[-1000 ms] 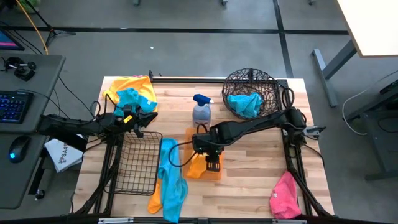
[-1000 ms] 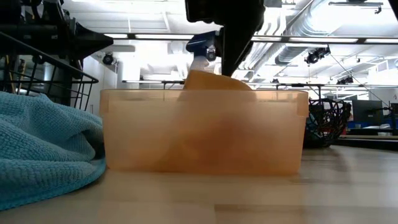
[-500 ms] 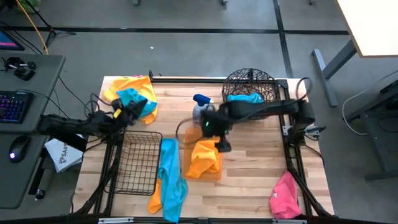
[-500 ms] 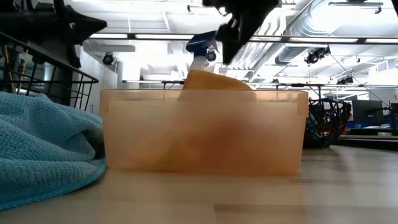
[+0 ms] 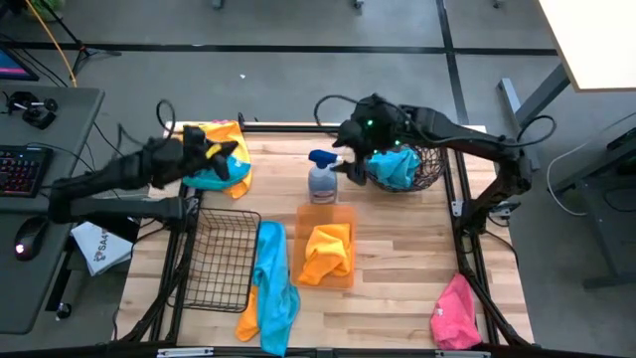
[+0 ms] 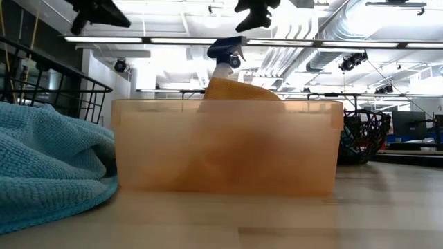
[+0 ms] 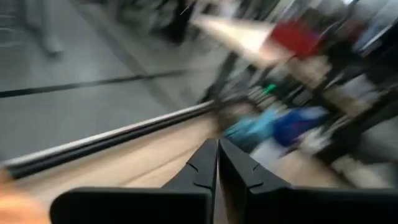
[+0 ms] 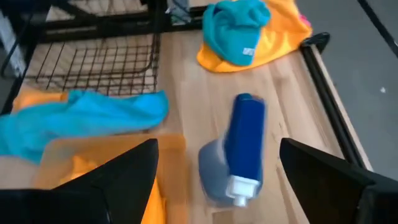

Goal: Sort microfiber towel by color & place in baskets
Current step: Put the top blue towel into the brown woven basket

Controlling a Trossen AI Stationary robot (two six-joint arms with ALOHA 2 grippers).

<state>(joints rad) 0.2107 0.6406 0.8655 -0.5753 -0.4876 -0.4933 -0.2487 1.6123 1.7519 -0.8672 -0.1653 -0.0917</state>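
Note:
The translucent orange bin (image 5: 328,255) holds an orange towel (image 5: 326,251), which rises above its rim (image 6: 235,90). The round wire basket (image 5: 401,146) holds a teal towel (image 5: 393,167). A long teal towel (image 5: 271,280) lies beside the black wire-grid basket (image 5: 217,261), over an orange one (image 5: 247,323). A yellow and a teal towel (image 5: 214,159) are heaped at the far left. My right gripper (image 5: 349,164) hangs open and empty above the spray bottle (image 8: 239,146). My left gripper (image 5: 212,151) hovers shut and empty over the heap.
The blue-capped spray bottle (image 5: 321,177) stands between the heap and the round basket, just beyond the bin. A pink towel (image 5: 454,314) lies at the near right corner. Bare wood shows right of the bin.
My right gripper has let go of the orange towel, which now lies in the bin, then risen and gone toward the far edge, to the spray bottle. My left gripper has risen from beside the grid basket and gone toward the far edge, over the heap.

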